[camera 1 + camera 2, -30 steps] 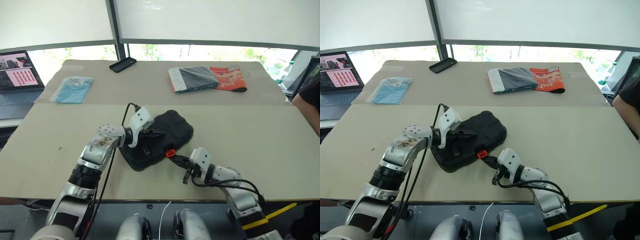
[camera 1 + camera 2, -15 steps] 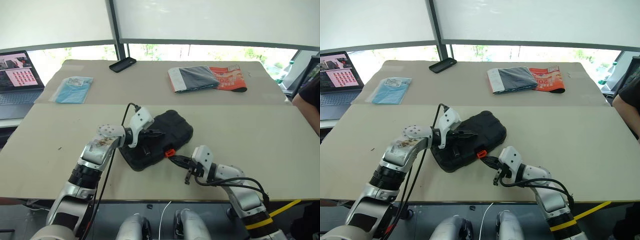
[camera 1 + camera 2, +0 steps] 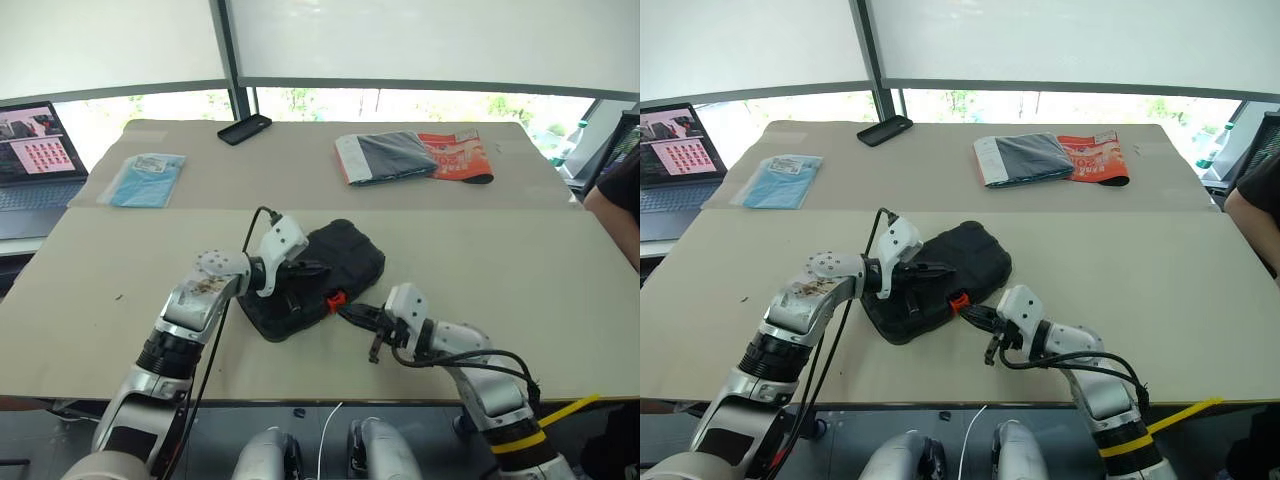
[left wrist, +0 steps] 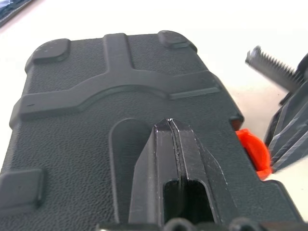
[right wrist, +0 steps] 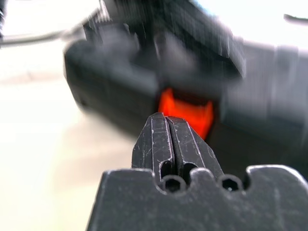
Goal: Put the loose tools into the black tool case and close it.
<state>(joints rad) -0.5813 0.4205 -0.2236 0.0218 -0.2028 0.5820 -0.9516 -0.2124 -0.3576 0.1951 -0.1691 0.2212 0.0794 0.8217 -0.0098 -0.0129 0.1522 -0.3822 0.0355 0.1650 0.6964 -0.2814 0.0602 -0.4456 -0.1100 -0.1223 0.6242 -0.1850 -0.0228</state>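
Far left, off the table: laptop; then on the back table a blue packet (image 3: 148, 178) and a black phone (image 3: 246, 129). Front table centre: black tool case (image 3: 340, 262), lid down, lying flat. Left gripper (image 4: 171, 126) rests on the lid, fingers pressed together, nothing pinched. Orange latch (image 3: 336, 298) sits on the case's near edge. Right gripper (image 5: 166, 120) is just at the latch, fingers together, holding nothing. Back right: folded grey cloth (image 3: 393, 155) and orange packet (image 3: 458, 155).
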